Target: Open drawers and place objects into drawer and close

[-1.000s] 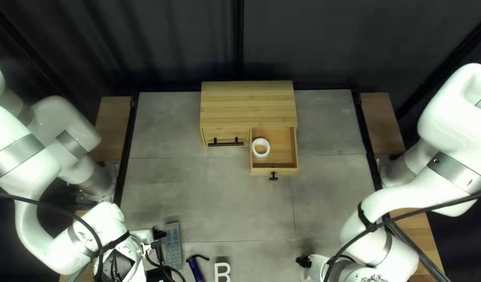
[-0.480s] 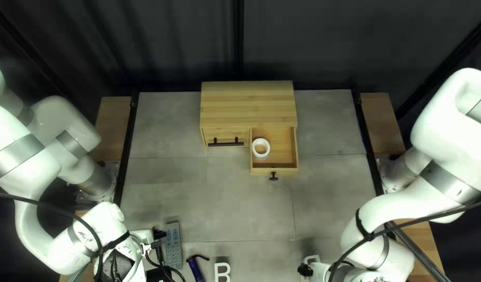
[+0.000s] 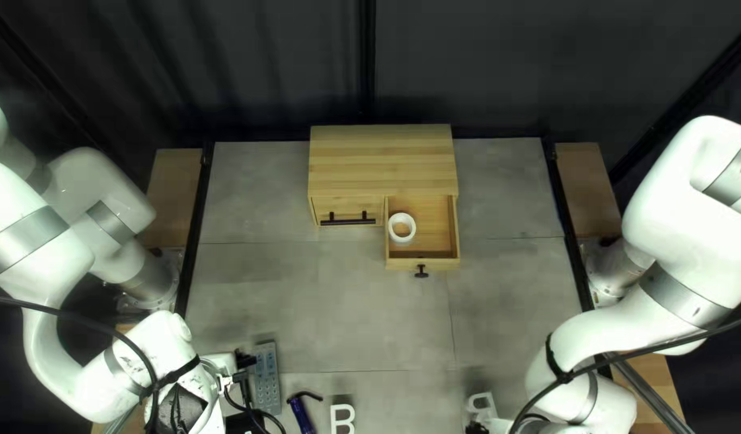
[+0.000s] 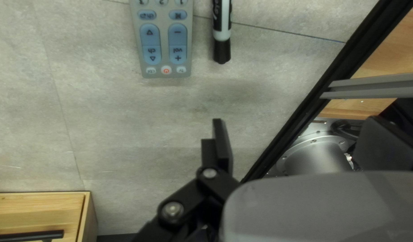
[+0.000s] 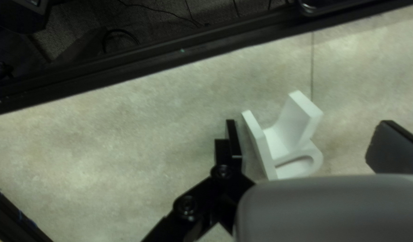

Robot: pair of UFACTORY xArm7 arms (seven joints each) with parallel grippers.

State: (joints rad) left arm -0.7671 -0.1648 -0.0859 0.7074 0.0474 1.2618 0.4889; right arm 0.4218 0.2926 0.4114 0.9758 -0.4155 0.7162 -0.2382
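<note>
while your right gripper (image 3: 476, 428) is at the bottom edge of the top left view, right of centre, you can see its fingers apart, with a white letter r (image 5: 282, 142) between them. one finger is just beside the letter's straight stem; the other is well apart from its far side. the letter looks thick and plain white, with flat faces, a rounded loop around a narrow slot, and a slanting leg.

your left gripper (image 3: 246, 359), at the lower left, also has its fingers apart, near the grey remote (image 3: 267, 382).

at the upper middle you have the wooden cabinet (image 3: 382, 161), its right drawer (image 3: 439, 263) pulled out; inside, toward the left wall, is a smooth, round white ring (image 3: 393, 228) with a wide hole.
</note>
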